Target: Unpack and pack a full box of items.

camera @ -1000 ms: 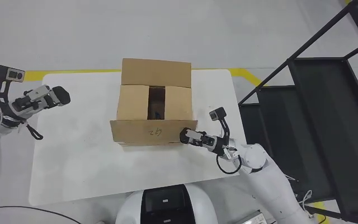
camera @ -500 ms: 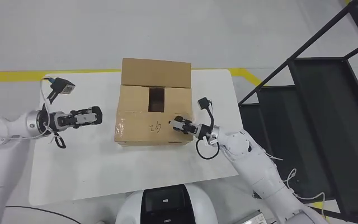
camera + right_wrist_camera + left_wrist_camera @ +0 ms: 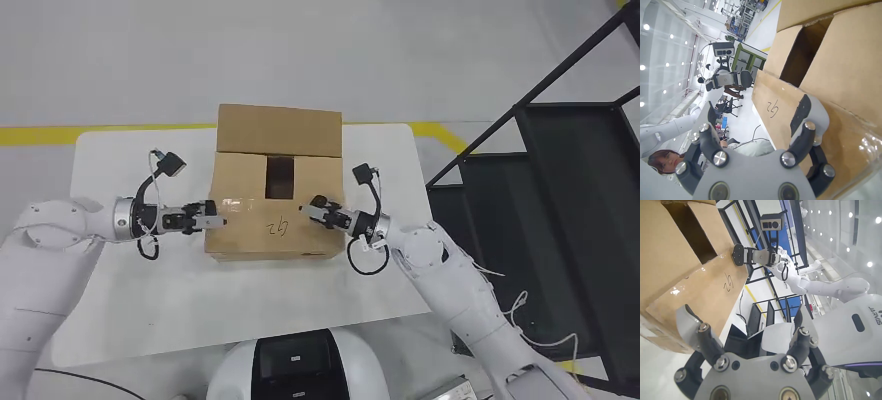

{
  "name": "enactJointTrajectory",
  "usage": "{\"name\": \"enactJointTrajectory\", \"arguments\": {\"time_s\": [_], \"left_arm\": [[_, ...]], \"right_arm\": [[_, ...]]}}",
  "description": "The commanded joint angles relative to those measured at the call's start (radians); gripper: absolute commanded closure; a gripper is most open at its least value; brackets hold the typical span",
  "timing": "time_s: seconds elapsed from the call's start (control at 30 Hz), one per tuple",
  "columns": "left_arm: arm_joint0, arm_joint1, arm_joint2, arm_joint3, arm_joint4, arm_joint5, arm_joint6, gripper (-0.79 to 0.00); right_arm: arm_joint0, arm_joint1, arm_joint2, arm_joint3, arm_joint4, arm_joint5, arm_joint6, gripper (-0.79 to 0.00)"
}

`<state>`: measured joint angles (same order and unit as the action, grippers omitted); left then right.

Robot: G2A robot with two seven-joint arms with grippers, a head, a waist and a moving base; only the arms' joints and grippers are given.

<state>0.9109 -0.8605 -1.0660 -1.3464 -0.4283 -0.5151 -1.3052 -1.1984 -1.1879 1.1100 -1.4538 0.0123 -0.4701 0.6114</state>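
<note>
One box (image 3: 240,182), left tool (image 3: 213,213), right tool (image 3: 312,207)

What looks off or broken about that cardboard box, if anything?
Nothing looks damaged or spilled. The box is only half closed: a dark gap shows between its inner flaps, the far flap lies open, and the left gripper and right gripper, both open, sit at the near flap's ends.

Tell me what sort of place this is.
Probably a factory hall or robotics test workshop: a yellow line is painted on the smooth grey floor, a black metal shelf rack stands beside the white table, and there are rows of ceiling lights.
</note>
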Motion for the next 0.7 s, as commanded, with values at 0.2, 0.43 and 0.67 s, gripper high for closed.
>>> {"name": "enactJointTrajectory", "arguments": {"time_s": [0.2, 0.43, 0.67], "left_arm": [[-0.037, -0.006, 0.071, 0.051, 0.037, -0.01, 0.011, -0.785], [-0.037, -0.006, 0.071, 0.051, 0.037, -0.01, 0.011, -0.785], [-0.037, -0.006, 0.071, 0.051, 0.037, -0.01, 0.011, -0.785]], "right_arm": [[0.052, -0.003, 0.018, -0.009, -0.158, -0.025, -0.119, -0.785], [0.098, -0.007, -0.104, -0.026, 0.104, -0.035, 0.333, -0.785], [0.133, -0.008, -0.14, -0.006, 0.28, -0.093, 0.532, -0.785]]}}
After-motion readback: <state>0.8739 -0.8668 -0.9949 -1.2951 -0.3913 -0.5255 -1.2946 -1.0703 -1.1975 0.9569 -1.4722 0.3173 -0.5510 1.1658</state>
